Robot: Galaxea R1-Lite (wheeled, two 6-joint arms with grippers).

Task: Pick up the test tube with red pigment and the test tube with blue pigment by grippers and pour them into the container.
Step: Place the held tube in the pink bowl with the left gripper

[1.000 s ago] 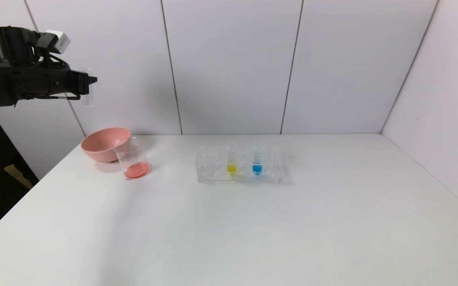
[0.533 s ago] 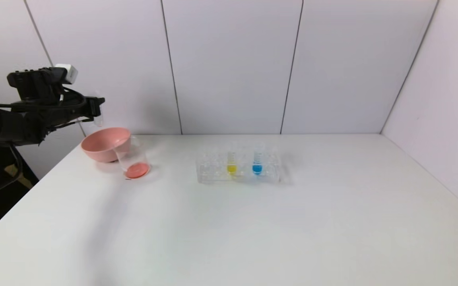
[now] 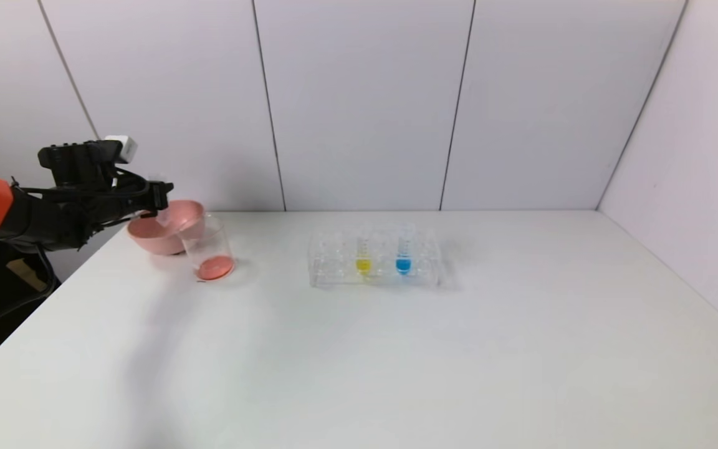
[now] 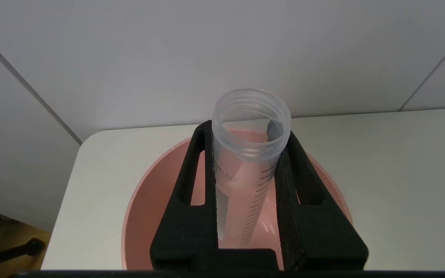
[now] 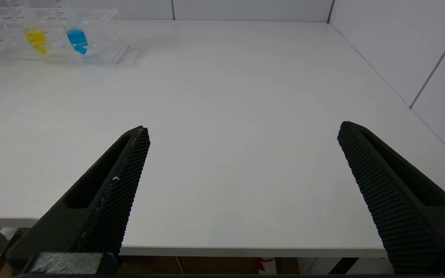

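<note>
1. Our left gripper point(image 4: 245, 193) stays clamped on the emptied test tube with red pigment point(image 4: 245, 162), held over the pink bowl point(image 3: 166, 234), likely to discard it there (red liquid already sits in the container point(image 3: 209, 252)).
2. The test tube with blue pigment point(image 3: 403, 252) waits in the rack point(image 3: 374, 259) beside a yellow tube point(image 3: 363, 252); our right gripper point(image 5: 242, 193) idles with jaws apart, nothing obstructing.

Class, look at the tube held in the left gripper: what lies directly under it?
Under the emptied test tube in the left gripper lies the pink bowl. The fingers hide much of the bowl's floor.
</note>
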